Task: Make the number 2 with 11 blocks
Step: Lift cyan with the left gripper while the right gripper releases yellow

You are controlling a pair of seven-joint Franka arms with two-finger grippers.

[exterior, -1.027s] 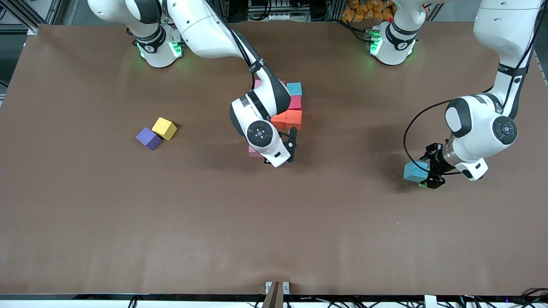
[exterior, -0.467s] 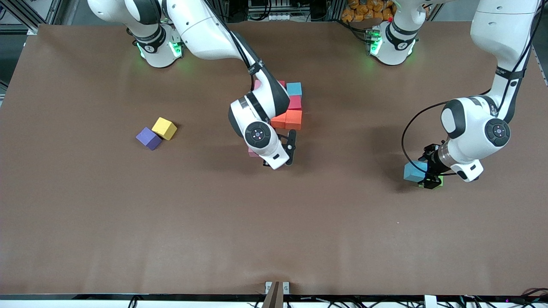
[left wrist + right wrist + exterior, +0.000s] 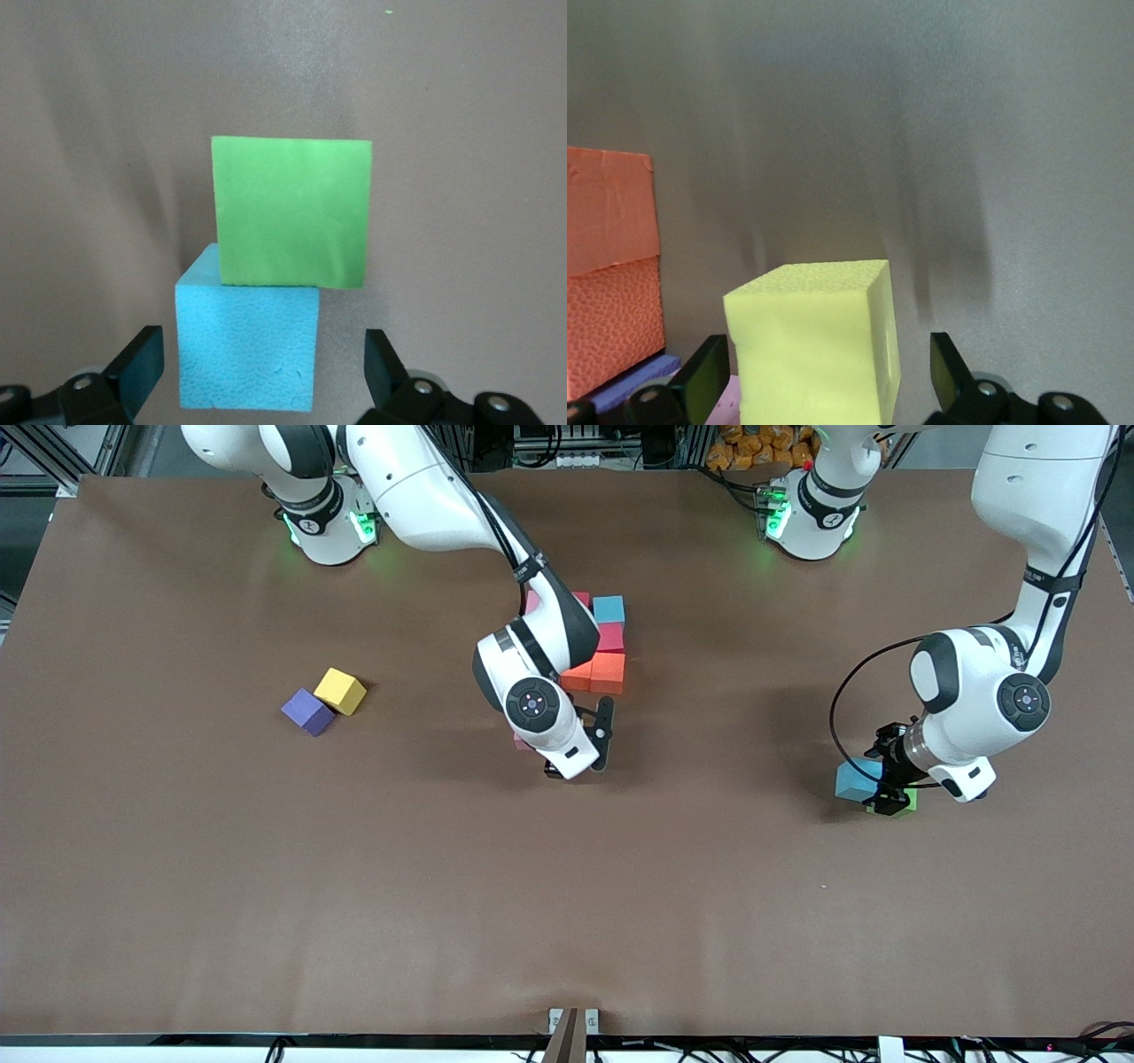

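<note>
front view puts the unfinished number 2 (image 3: 595,646) at mid-table, a tight cluster of foam cubes partly hidden by the right arm. its light blue cube (image 3: 609,609) lies farthest from the camera, a red cube (image 3: 611,638) touches it on the nearer side, and two orange cubes (image 3: 594,673) sit side by side nearer again. a pink cube (image 3: 524,740) peeks out beside the right wrist, nearest the camera of the cluster.

the right gripper (image 3: 828,367) is low at that nearer end of the cluster. its fingers are spread apart around a yellow cube (image 3: 811,345), with a clear gap on one side, so they are not clamped on it. in the right wrist view the orange cubes stand just beside this yellow cube.

toward the right arm's end of the table a second yellow cube (image 3: 339,691) and a purple cube (image 3: 307,711) lie touching, well apart from the cluster.

toward the left arm's end, a loose light blue cube (image 3: 248,345) touches a green cube (image 3: 291,212). the left gripper (image 3: 263,359) is above the two cubes, fingers apart with space on both sides.
</note>
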